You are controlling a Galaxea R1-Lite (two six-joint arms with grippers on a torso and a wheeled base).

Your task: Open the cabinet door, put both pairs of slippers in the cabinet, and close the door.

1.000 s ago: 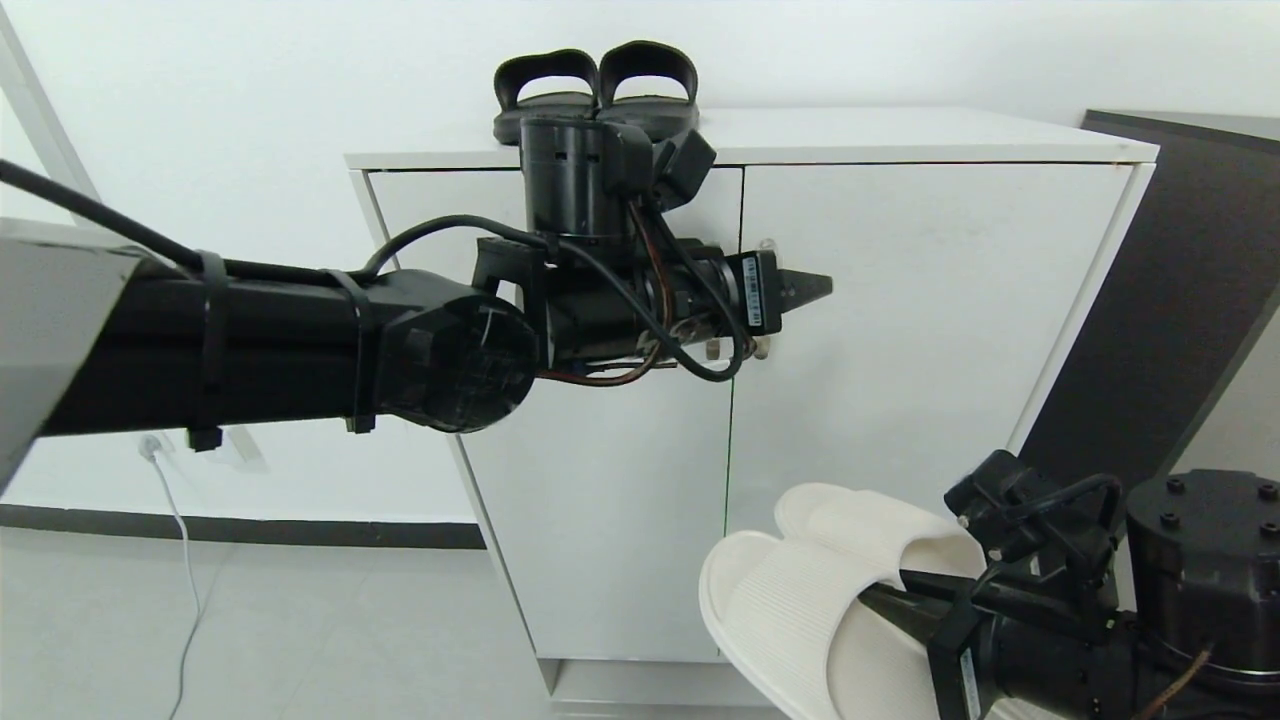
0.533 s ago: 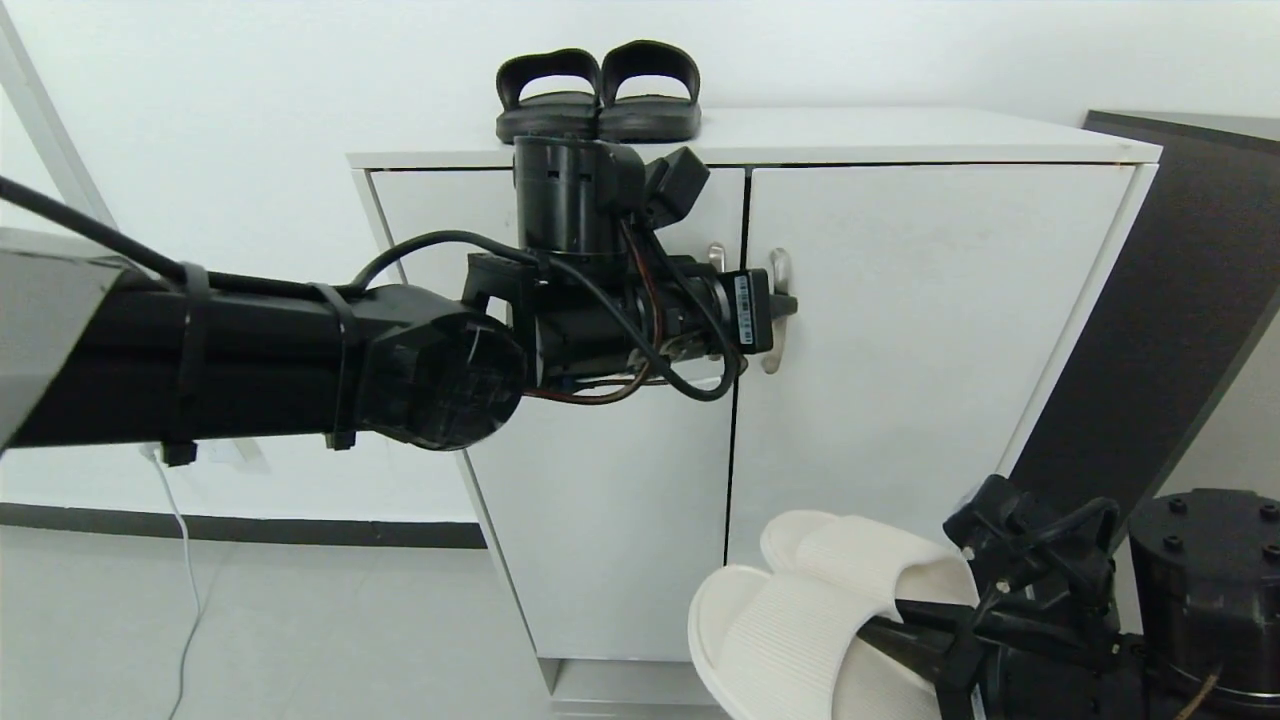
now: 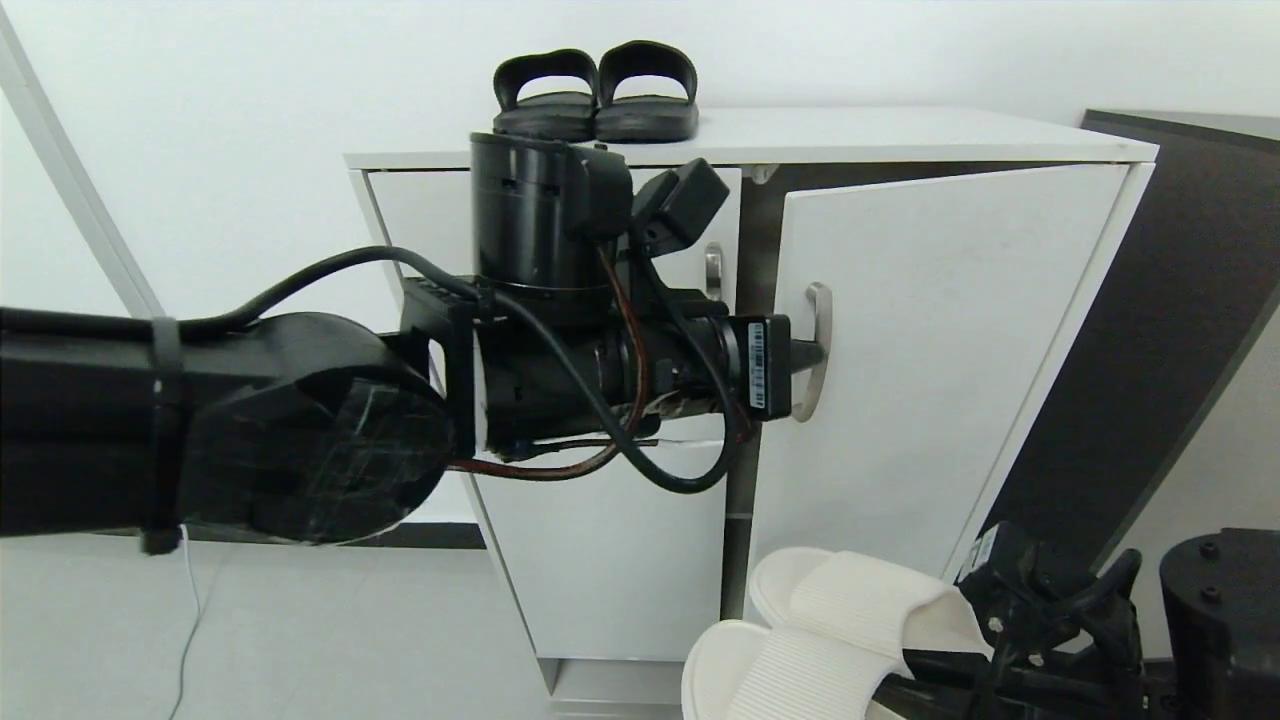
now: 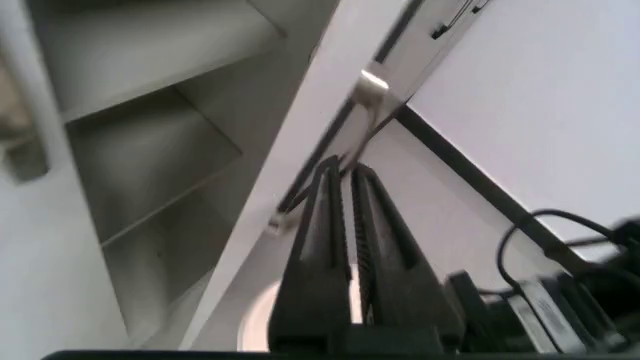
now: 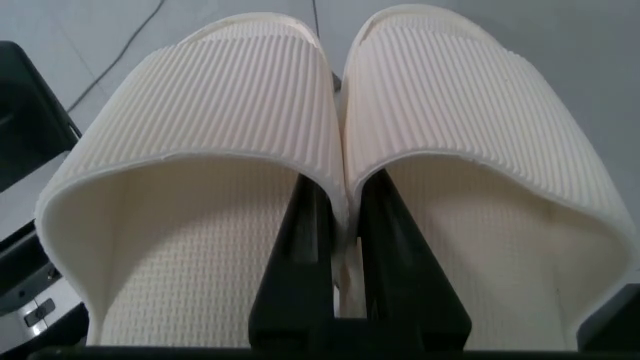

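Cabinet door handle (image 3: 818, 300) is pinched between the closed fingers of the left gripper (image 3: 806, 352) — the right-hand door (image 3: 940, 370) stands ajar. The right gripper (image 5: 340, 200) clamps the white slippers (image 5: 200, 130) by their adjoining inner edges, low before the cabinet (image 3: 900, 135) — black slippers (image 3: 597, 95) rest on top.

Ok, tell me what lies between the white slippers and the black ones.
Between the white slippers and black slippers, the head view shows the left gripper shut on the handle of the right door, which stands ajar.
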